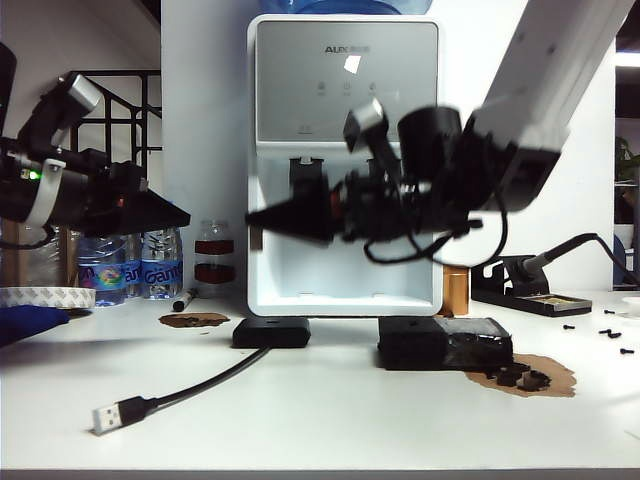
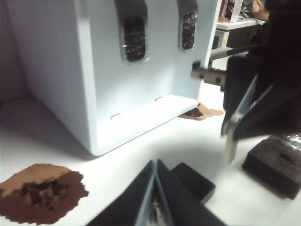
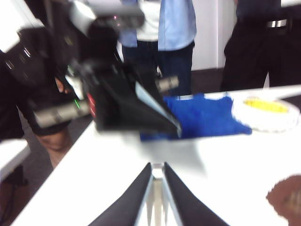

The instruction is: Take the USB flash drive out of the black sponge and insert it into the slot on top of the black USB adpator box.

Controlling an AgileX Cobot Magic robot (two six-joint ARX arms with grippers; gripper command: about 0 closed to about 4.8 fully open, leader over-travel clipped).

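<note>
The USB flash drive shows as a sliver of silver pinched in the right claw [image 3: 157, 176], which hangs level above the table [image 1: 330, 420]. Below it sit the black sponge [image 1: 445, 343] and, beside that, the black USB adpator box [image 1: 271, 332]. The left claw [image 2: 155, 170] hovers at the left with its jaws pressed together, whether on anything I cannot tell.

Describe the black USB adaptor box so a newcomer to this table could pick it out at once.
Start at the white water dispenser standing at the back of the table. Just in front of its base, towards the left, lies the black USB adaptor box, with the larger black sponge to its right. Unlike the rough sponge, it is small, flat and smooth, and a black cable runs from it to a silver plug.
</note>
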